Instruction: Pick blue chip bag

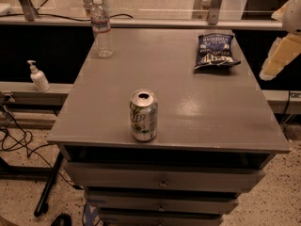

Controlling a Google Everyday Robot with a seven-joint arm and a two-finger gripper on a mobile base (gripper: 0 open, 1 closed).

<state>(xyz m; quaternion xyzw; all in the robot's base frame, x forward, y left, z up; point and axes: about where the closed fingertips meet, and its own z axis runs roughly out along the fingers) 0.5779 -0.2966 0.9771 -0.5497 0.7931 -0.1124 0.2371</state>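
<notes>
Grey painted wood made up the biggest thing we saw, a cabinet top [188,107] with drawers [162,180] stacked below it, standing on a speckled floor [28,197] where dark cables [14,140] trailed at the left.

Next in size was the gripper [276,58], pale cream, hanging in the air past the right edge of the cabinet and level with its far half. It touched nothing and held nothing (we could not tell whether it was wide or narrow).

The blue chip bag [215,51] lay flat in the far right corner of the top, dark navy with white lettering, near the gripper but clear of it.

A clear water bottle [101,28] stood upright in the far left corner, well apart from the bag.

A green-and-silver soda can [143,115] stood upright near the front edge, a little left of the middle.

Smallest was a white pump bottle [37,76] on a low ledge left of the cabinet.
</notes>
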